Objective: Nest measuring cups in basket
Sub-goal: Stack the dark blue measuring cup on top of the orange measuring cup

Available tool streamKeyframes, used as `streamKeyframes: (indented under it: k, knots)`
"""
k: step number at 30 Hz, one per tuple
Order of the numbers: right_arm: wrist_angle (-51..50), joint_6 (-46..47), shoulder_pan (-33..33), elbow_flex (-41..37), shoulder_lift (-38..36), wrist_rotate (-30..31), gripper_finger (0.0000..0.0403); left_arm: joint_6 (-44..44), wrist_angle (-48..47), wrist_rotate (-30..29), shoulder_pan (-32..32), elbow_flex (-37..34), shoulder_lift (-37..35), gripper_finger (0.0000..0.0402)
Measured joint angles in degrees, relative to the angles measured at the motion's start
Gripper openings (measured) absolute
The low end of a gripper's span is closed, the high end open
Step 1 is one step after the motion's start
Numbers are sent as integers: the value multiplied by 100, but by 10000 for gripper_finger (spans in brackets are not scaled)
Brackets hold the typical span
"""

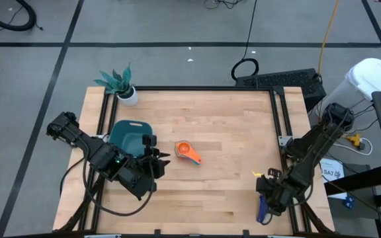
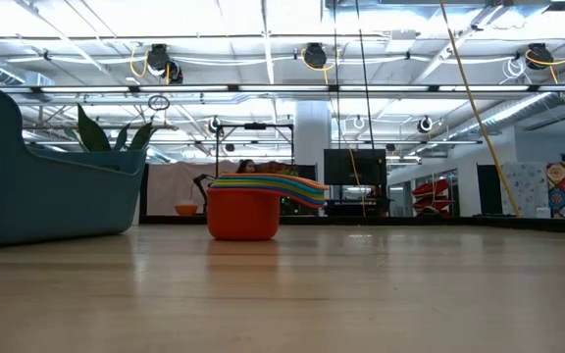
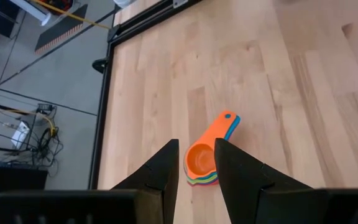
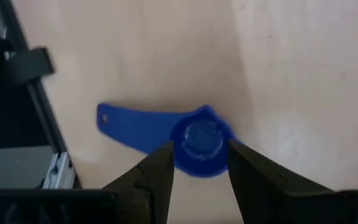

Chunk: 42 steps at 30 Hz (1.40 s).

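A nested stack of measuring cups [image 1: 187, 151], orange on top and red at the bottom [image 2: 243, 212], stands on its base at mid-table. The dark teal basket [image 1: 129, 135] sits to its left. My left gripper [image 1: 156, 160] is open between basket and stack, and in its wrist view the stack [image 3: 201, 164] shows just past the fingertips. A lone dark blue cup [image 4: 194, 144] lies on the table near the right front corner. My right gripper [image 4: 199, 163] is open above it, one finger on each side of its bowl. My right gripper comes from above with its fingers [image 4: 160, 163] flanking the dark blue cup's bowl [image 4: 197, 140], along the line of its handle [image 4: 129, 127]. The cup lies on the table. I cannot tell whether the fingers touch it.
A small white pot with a teal plant [image 1: 126, 89] stands at the table's far left corner. Black frame rails [image 1: 280, 119] run along the table's edges. Bare wood [image 1: 230, 178] lies between the stack and the right arm.
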Motion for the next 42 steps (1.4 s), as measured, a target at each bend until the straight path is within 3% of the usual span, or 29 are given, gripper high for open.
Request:
streamKeyframes:
  k: [9, 16, 35, 42]
  knots:
    - [396, 459, 282, 4, 309, -26, 125, -12, -6, 2, -23, 0, 0, 106]
    - [410, 411, 279, 4, 718, -157, 10, 13, -8, 2, -23, 0, 0, 106]
    - [894, 44, 203, 7, 1627, -41, 0, 28, -6, 2, -23, 2, 0, 106]
    - [1364, -590, -360, 17, 1861, 155, 0, 60, 0, 2, -23, 2, 0, 106]
